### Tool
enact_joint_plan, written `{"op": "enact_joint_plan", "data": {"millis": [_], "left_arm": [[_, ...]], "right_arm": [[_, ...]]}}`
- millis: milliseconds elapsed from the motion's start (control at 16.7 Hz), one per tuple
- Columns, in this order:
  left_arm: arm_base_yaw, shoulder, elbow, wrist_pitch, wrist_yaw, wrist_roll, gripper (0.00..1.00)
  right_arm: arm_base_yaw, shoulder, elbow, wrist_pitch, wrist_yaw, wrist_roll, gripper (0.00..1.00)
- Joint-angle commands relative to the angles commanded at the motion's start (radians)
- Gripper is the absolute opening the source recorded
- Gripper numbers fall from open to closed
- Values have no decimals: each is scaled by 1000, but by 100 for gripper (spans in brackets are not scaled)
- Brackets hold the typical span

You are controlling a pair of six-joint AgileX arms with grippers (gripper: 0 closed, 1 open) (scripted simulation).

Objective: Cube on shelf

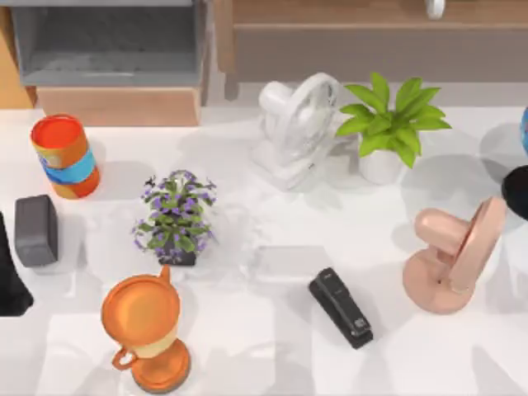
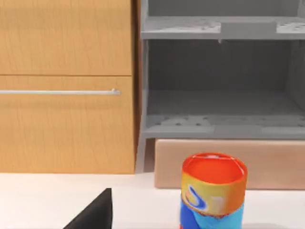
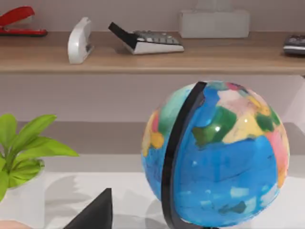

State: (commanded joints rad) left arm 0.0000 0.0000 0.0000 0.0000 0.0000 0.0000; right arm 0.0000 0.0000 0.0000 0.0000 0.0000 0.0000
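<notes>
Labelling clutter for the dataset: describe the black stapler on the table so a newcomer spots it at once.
Start at the pink fan near the white table's right side in the top view. Just left of it, toward the near edge, lies the black stapler, flat and diagonal. It is the lone long, narrow black thing among the plants, fans and cups.

The worktop [image 1: 272,355] has open room at its front middle, between the orange cup [image 1: 144,330] and the black stapler [image 1: 340,307]. Toward the shelf [image 1: 330,16], the white fan [image 1: 297,128] and green plant [image 1: 388,124] stand in the way; the globe [image 3: 217,152] blocks the right side.
</notes>
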Motion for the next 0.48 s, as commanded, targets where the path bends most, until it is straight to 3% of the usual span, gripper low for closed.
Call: {"op": "enact_joint_plan", "data": {"millis": [240,480], "left_arm": [[8,21,6,10,12,20,100],[78,195,49,84,91,160,100]], "right_arm": [[0,0,0,0,0,0,100],[0,0,0,0,0,0,100]]}}
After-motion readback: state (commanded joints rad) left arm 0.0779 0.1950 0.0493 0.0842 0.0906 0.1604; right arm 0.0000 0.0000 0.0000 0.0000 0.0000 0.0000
